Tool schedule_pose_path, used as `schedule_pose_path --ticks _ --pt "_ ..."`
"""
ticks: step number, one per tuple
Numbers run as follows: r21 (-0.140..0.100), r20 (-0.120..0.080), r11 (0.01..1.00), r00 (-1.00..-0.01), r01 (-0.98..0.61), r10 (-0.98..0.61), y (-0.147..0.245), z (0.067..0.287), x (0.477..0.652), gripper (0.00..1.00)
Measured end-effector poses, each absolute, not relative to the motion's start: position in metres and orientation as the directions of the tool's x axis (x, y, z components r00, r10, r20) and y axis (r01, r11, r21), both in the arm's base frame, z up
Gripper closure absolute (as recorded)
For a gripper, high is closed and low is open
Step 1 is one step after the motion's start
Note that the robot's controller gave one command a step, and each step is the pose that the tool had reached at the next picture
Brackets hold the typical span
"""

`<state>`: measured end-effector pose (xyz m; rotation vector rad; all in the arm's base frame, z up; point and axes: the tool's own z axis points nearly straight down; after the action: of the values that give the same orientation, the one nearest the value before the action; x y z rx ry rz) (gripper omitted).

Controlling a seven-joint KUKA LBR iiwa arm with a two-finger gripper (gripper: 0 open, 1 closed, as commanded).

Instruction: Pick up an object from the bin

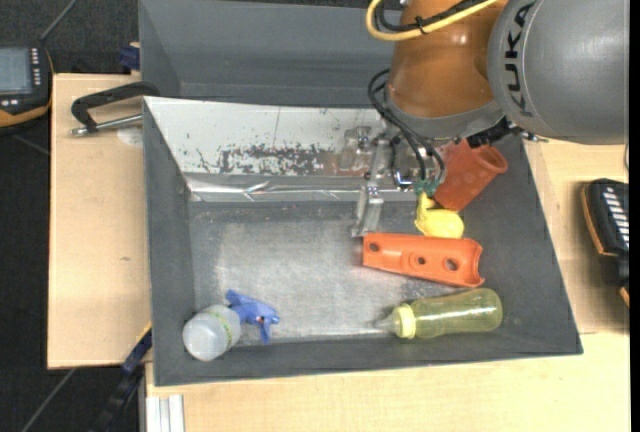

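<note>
The grey bin (170, 220) takes the end effector (364, 220) near its back wall, spread or pressed together I cannot tell; its tip hangs just above the left end of the flat orange handle (425, 260); a yellowish bottle (450, 312) lies in front; a small yellow piece (440, 222) sits behind.

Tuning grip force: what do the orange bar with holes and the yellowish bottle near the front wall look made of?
Orange bar: likely rigid moulded plastic, fairly matte; even colour, clean round holes. Yellowish bottle: probably translucent plastic, glossy; light passes through its tinted body, with a highlight along the top.
</note>
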<state>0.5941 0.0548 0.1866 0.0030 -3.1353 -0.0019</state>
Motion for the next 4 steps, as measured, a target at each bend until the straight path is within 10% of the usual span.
schedule_pose_path --ticks 1,4 --pt "0.002 -0.002 1.000 -1.000 -0.001 -0.001 0.055 0.192 0.595 0.00" --pt "0.002 -0.006 0.999 -0.999 -0.048 -0.048 -0.002 0.114 0.565 0.00"
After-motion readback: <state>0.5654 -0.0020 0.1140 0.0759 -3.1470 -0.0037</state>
